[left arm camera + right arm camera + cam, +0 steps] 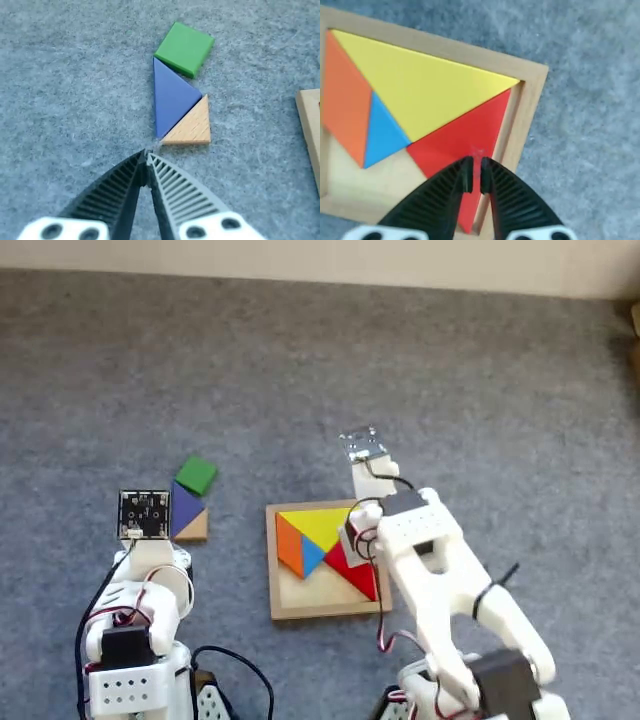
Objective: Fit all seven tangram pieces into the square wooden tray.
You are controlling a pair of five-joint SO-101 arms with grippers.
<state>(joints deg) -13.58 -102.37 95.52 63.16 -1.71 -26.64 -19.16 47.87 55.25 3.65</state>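
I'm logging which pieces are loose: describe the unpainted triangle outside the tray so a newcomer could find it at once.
Find the square wooden tray on the grey carpet, then the three loose pieces beside it, ahead of the left gripper. The wooden triangle lies flush against the blue triangle; unlike it and the green square, it is bare, unpainted wood.

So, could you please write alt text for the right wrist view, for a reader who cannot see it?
The right gripper hangs low over a red triangle seated in the square wooden tray on grey carpet. The tray also holds a large yellow triangle, an orange piece and a small blue triangle, with bare wood along one side.
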